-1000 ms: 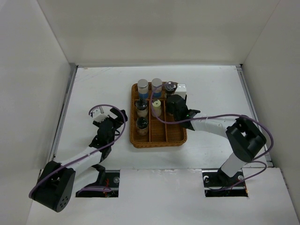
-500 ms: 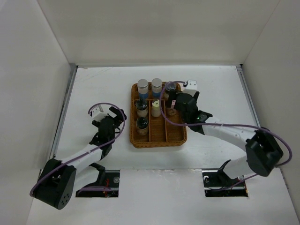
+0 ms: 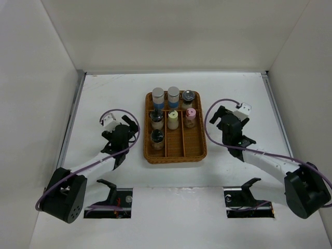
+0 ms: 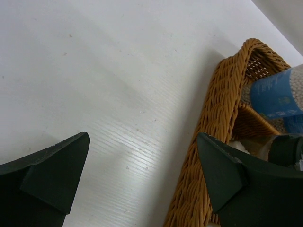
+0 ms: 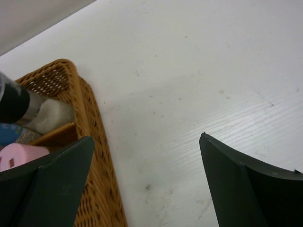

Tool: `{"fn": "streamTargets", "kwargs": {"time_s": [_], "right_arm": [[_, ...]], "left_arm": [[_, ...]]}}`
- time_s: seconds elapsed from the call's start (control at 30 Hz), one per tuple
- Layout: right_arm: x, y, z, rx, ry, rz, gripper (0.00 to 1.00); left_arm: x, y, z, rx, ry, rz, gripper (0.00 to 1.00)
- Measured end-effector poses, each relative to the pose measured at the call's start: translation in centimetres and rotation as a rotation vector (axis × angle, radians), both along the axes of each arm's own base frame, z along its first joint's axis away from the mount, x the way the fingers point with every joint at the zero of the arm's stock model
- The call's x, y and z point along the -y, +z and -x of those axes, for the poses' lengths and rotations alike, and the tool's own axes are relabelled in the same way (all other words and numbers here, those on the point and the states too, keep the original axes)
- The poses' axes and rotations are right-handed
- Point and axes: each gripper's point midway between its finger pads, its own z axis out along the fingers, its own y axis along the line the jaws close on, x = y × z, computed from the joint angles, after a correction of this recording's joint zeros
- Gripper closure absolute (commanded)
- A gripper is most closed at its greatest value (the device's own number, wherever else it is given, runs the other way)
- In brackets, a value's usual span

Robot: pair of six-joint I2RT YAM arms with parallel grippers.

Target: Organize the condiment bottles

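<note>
The brown wicker tray (image 3: pixel 176 150) holds all seven bottles upright. Two white jars with blue bands (image 3: pixel 157 95) (image 3: pixel 173 94) and a silver-capped jar (image 3: pixel 188 97) stand in the back row. A dark-capped jar (image 3: pixel 156 118), a cream-capped jar (image 3: pixel 173 119) and a pink-capped jar (image 3: pixel 191 115) stand in the middle row, and another dark-capped jar (image 3: pixel 157 137) is nearer. My left gripper (image 3: pixel 130 134) is open and empty just left of the tray. My right gripper (image 3: pixel 222 125) is open and empty just right of the tray.
In the left wrist view my open gripper (image 4: pixel 143 137) is over bare table beside the tray rim (image 4: pixel 203 137), with a blue-banded jar (image 4: pixel 279 90) behind. In the right wrist view my open gripper (image 5: pixel 147 137) is beside the tray rim (image 5: pixel 92 118) and the pink cap (image 5: pixel 19 156). White walls enclose the table.
My right gripper has let go of the pink-capped jar in the tray's right column and drawn back to the right. My left gripper has shifted slightly toward the tray.
</note>
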Motion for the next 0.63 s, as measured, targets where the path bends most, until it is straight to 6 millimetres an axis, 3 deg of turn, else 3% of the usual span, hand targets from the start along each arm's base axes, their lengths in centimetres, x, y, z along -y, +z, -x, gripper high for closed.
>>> {"fn": "streamTargets", "kwargs": {"time_s": [0.23, 0.63], "right_arm": [[1.1, -1.6, -0.1, -0.014, -0.048, -0.06, 0.0], [-0.4, -2.1, -0.4, -0.018, 0.0, -0.085, 0.0]], "left_arm": [[-0.2, 0.0, -0.4, -0.026, 0.019, -0.021, 0.0], [-0.2, 3.9, -0.9, 0.029, 0.027, -0.016, 0.0]]}}
